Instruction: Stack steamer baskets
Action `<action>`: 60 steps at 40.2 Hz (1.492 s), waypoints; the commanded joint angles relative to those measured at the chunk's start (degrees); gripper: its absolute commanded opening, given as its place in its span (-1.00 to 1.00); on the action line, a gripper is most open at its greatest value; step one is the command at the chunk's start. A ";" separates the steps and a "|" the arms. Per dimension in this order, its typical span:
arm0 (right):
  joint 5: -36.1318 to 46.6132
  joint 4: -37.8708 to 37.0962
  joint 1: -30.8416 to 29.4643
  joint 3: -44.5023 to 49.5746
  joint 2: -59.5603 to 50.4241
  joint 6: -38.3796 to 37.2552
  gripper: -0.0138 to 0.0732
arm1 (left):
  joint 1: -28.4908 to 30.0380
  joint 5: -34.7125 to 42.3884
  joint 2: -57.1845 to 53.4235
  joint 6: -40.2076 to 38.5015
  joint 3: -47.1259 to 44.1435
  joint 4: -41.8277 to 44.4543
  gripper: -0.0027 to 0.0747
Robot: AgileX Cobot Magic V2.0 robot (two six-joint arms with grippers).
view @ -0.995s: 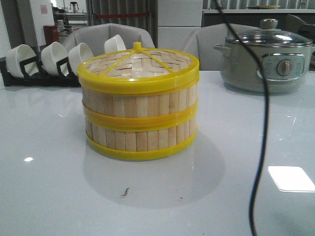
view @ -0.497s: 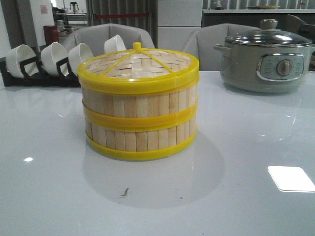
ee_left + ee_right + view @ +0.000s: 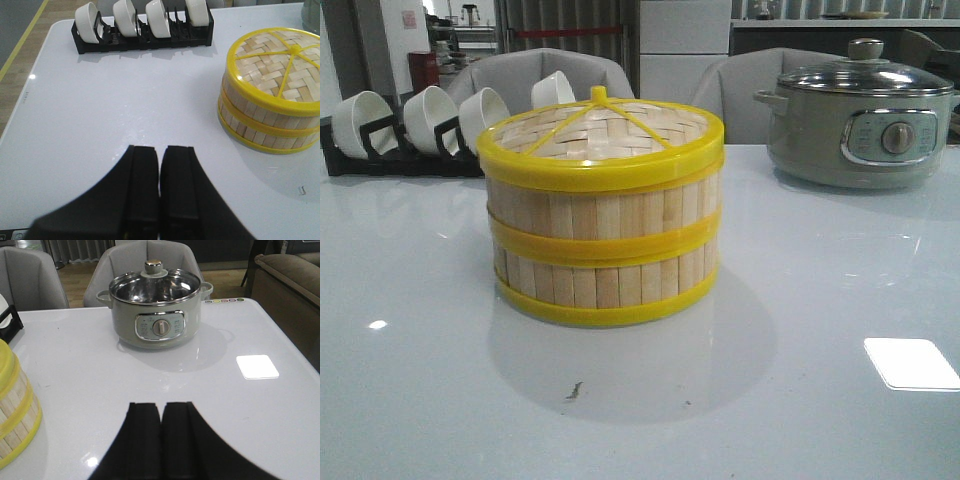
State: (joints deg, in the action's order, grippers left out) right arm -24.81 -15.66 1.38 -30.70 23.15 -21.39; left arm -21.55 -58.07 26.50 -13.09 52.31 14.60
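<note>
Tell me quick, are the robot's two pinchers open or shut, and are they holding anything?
Left gripper: shut, holding nothing, away from the stacked round bamboo steamer baskets with yellow bands.
Right gripper: shut, holding nothing.

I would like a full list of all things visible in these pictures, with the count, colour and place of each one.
steamer baskets: two, light wood with yellow bands, stacked at the table's middle.
woven lid: one, pale weave with yellow rim, on the top basket.
electric pot: one, grey-green with glass lid, back right of the table.
bowls: four, white, tilted in the rack, back left.
rack: one, black, back left.
table: one, glossy white.
chairs: two, grey, behind the table.
left hand: one, black, fingers together, holds nothing.
right hand: one, black, fingers together, holds nothing.
</note>
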 commanded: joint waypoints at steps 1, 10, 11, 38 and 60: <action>4.88 -1.13 -0.42 -0.28 -0.75 0.44 -0.62 | 0.03 4.62 0.60 -0.49 1.42 0.45 -0.71; 5.05 -1.05 -0.42 -0.01 -0.62 0.44 -0.62 | 0.03 4.62 0.60 -0.49 1.42 0.45 -0.71; 5.05 -1.05 -0.42 -0.01 -0.62 0.44 -0.62 | 0.03 4.62 0.60 -0.49 1.42 0.45 -0.71; 5.05 -1.05 -0.42 -0.01 -0.62 0.44 -0.62 | 0.03 4.62 0.60 -0.49 1.42 0.45 -0.71; 5.05 -1.05 -0.42 -0.01 -0.62 0.44 -0.62 | -0.12 18.96 0.71 0.49 0.88 2.09 -0.71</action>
State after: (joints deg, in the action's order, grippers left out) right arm -24.81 -15.66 1.38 -29.12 22.12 -21.39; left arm -21.55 -50.87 26.50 -12.49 52.08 15.59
